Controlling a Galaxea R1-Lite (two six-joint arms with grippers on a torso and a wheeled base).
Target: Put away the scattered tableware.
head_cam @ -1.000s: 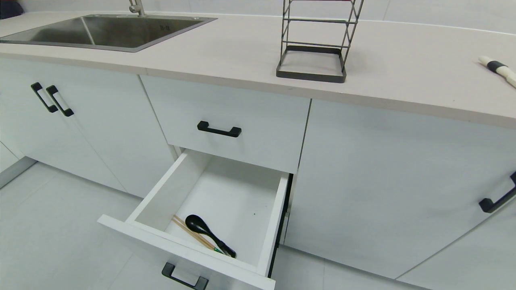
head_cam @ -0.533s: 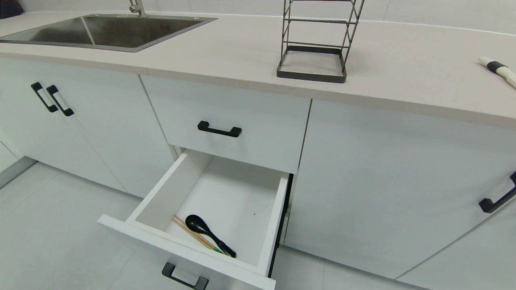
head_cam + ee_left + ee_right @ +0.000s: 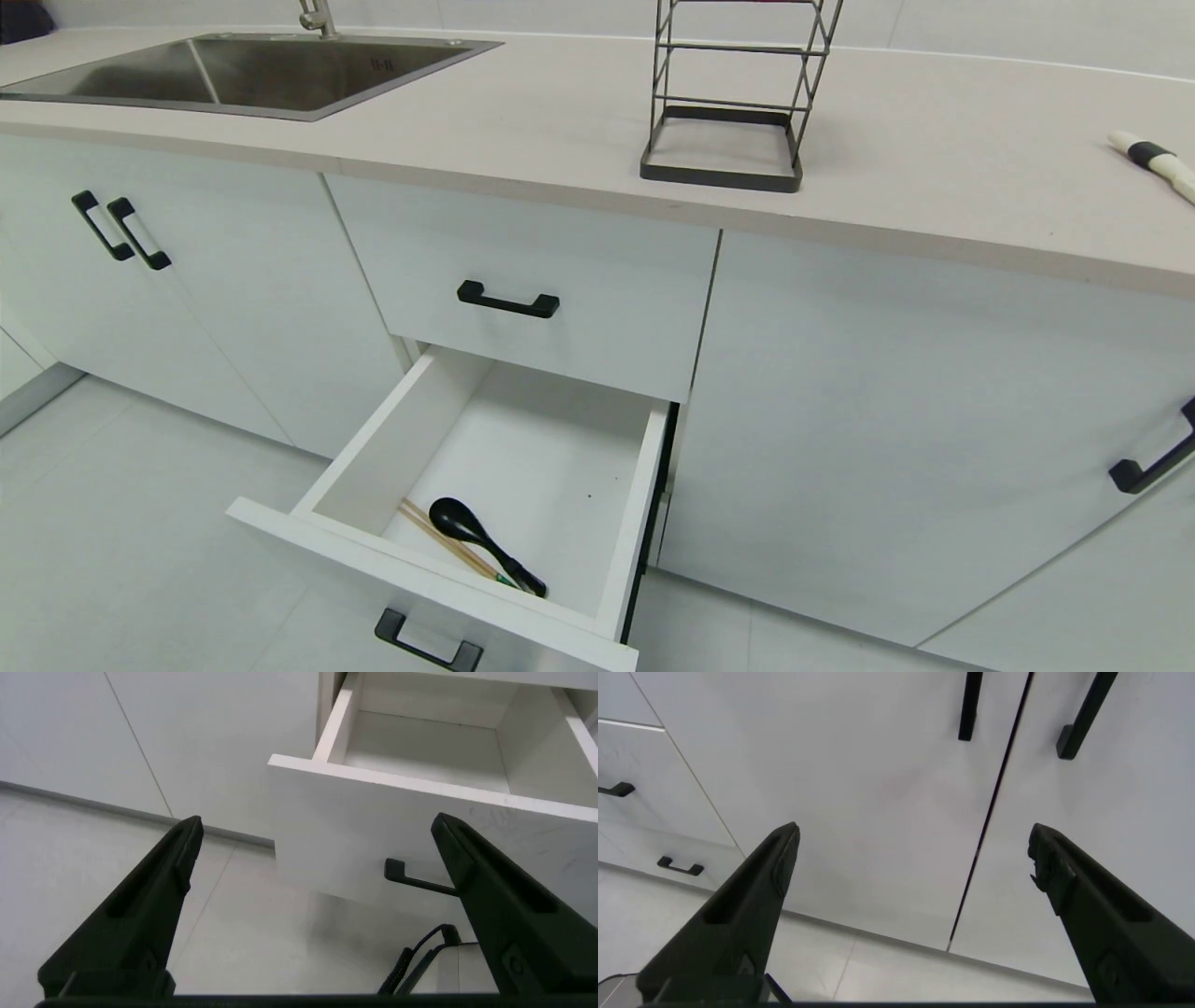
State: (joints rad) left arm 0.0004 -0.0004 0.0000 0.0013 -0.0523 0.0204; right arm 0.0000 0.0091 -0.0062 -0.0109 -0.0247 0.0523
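Now spoon (image 3: 457,520) and chopsticks (image 3: 428,525) lie in the open drawer (image 3: 373,457), one white-handled utensil (image 3: 1158,159) sits on the surface (image 3: 934,140) at far right, left gripper (image 3: 318,831) and right gripper (image 3: 913,838) both gape empty, so next likely: reach up, grab that utensil.

Beige surface (image 3: 934,140) with steel sink (image 3: 280,75) set in — white cabinet doors (image 3: 887,420), black handles (image 3: 509,304), pale tiled floor (image 3: 121,523), white wall (image 3: 1027,23) behind

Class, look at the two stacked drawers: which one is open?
The lower drawer, pulled out with a spoon and chopsticks inside; the upper drawer above it is shut.
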